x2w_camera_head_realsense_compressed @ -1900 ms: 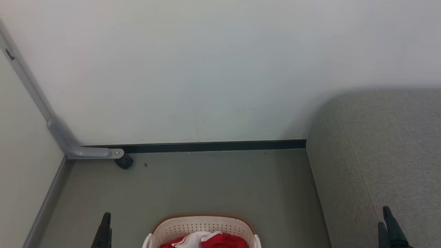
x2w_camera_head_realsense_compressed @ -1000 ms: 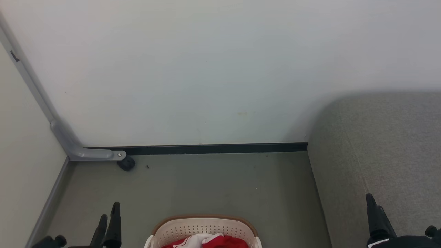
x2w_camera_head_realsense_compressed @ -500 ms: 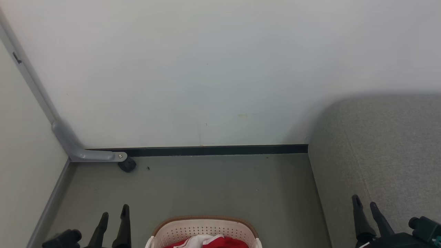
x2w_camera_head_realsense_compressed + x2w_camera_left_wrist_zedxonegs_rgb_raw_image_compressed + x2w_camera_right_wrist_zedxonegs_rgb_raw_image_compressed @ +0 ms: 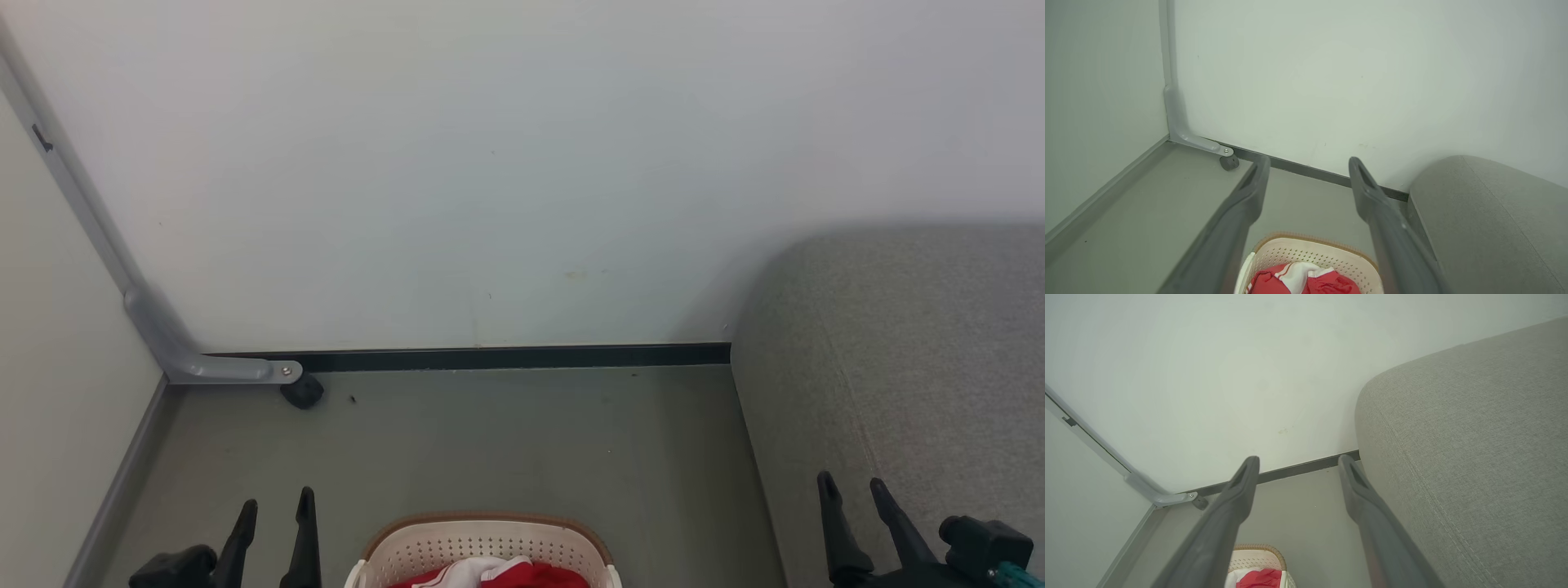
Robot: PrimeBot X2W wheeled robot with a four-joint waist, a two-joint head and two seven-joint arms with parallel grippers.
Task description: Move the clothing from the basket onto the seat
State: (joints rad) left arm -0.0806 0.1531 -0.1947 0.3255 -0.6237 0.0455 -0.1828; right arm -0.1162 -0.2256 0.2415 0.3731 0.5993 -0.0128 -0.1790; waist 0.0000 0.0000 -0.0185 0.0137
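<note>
**Red clothing sits in the basket; both grippers open and empty**

Head view: red-and-white clothing lies bunched in a cream perforated basket with a brown rim. The basket stands on the grey-green floor at the bottom centre. The grey fabric seat takes up the right side, apart from the basket. The left gripper rises at the lower left, just beside the basket. The right gripper rises at the lower right, in front of the seat. Each has its two dark fingers spread apart with nothing between them. Behind is a pale wall, with a grey metal leg and a small black caster at the left corner.

Left wrist view: the left gripper has its fingers wide apart and empty. The basket with the clothing lies low between them, and the seat's rounded corner is to the right.

Right wrist view: the right gripper is likewise spread and empty. The seat, with a stitched seam, is on the right. The basket and a patch of red clothing show at the bottom edge.
</note>
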